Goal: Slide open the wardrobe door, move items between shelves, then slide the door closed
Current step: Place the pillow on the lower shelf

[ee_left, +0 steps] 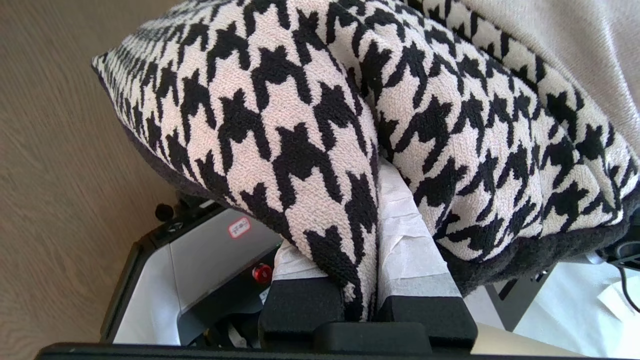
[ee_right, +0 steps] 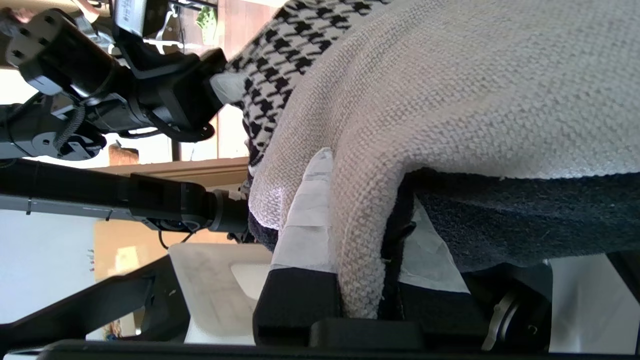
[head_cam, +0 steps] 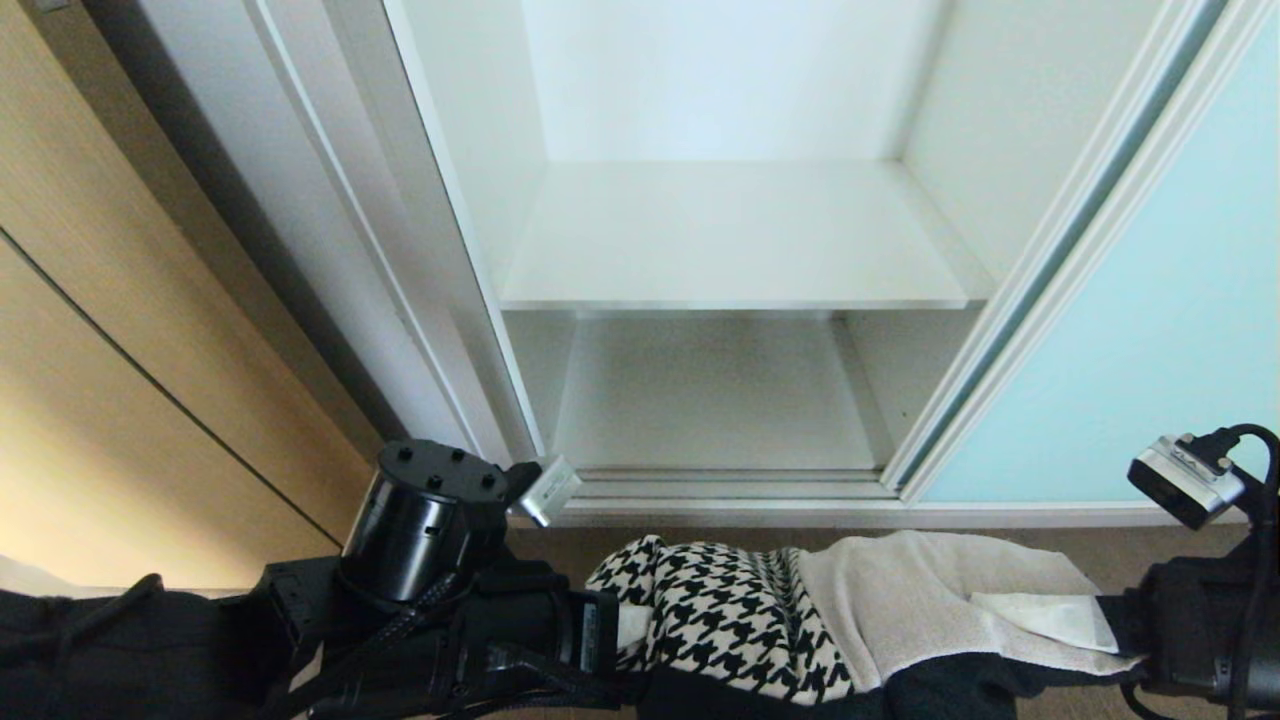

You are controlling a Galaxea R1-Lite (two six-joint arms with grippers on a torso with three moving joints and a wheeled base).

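Evidently cushion (head_cam: 770,620) soft, light (sags between grips); left hand (ee_left: 360,305) pinches houndstooth edge, right hand (ee_right: 365,295) pinches cream edge.

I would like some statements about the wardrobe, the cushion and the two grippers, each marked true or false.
1. The sliding wardrobe door is pushed aside to the right, so the shelves are exposed. True.
2. The cushion lies on the upper shelf. False: both the upper shelf and the lower shelf carry nothing; the cushion is held in front of the wardrobe.
3. The left gripper is shut on the cushion's houndstooth end. True.
4. The right gripper hangs open, away from the cushion. False: it is shut on the cushion's cream end.
5. A wood cabinet stands left of the wardrobe. True.
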